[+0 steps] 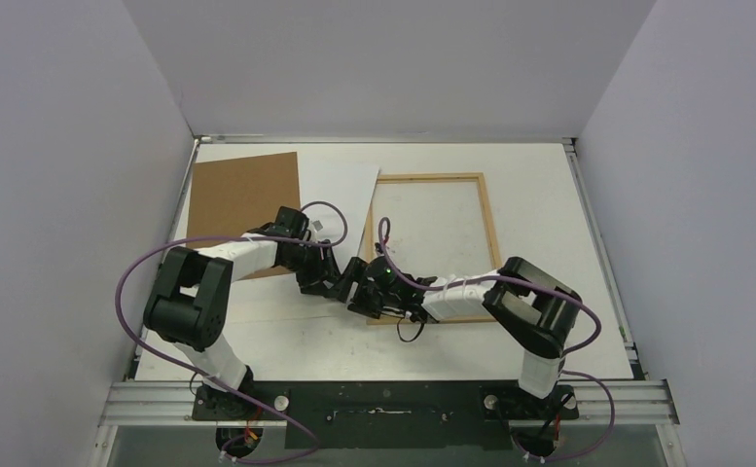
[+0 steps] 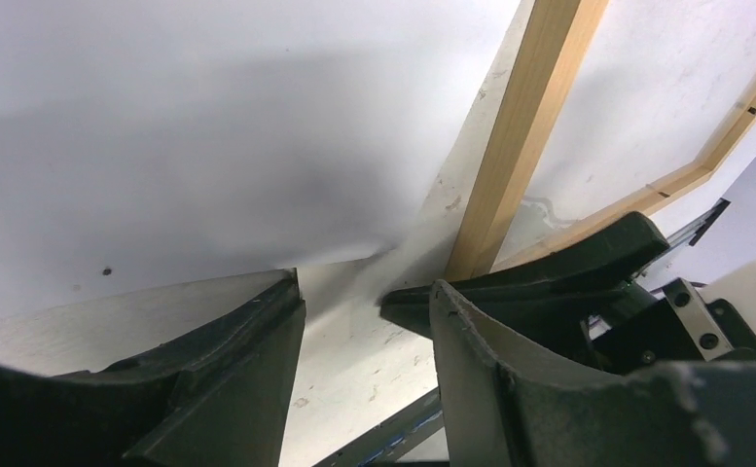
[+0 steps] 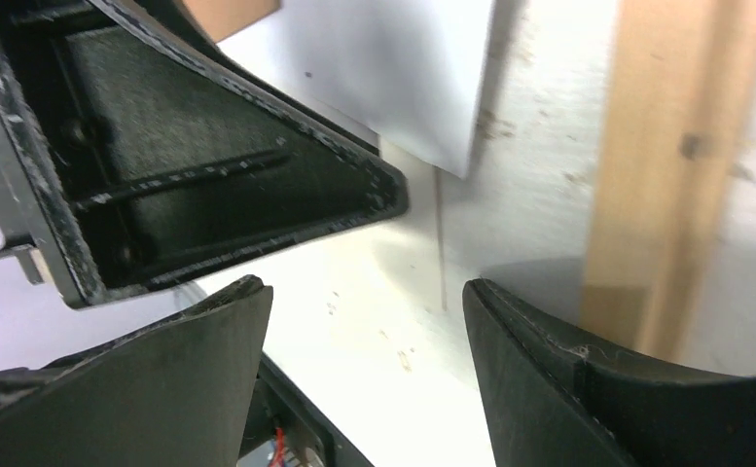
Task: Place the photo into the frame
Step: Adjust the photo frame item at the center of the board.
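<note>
Left tool (image 2: 364, 292) stands with its jaws partly apart and nothing clamped between them; bare surface (image 1: 549, 195) and the tip of the right tool's dark finger show in the gap. In the left wrist view its left finger tip sits right at the near edge of the photo (image 1: 340, 190), though I cannot tell whether it touches the paper. A soft shadow runs under that edge.

The right tool (image 3: 364, 292) is spread wide and empty, low over the surface. One finger is close to the near left part of the frame (image 1: 430, 177), and the left tool's dark finger is just beside it. The two tools meet nose to nose at the photo's near corner.

The photo lies white side up on the surface, outside the frame. It sits between the frame and the brown hardboard panel (image 1: 242, 195), with its left edge just beside the panel. Its far right corner reaches the frame's far left corner, and its near corner is just beside the frame's left wooden strip.

The frame lies flat to the right of the photo, and only white surface shows inside it. The hardboard panel lies flat at the far left, partly under the left arm in the top view.
</note>
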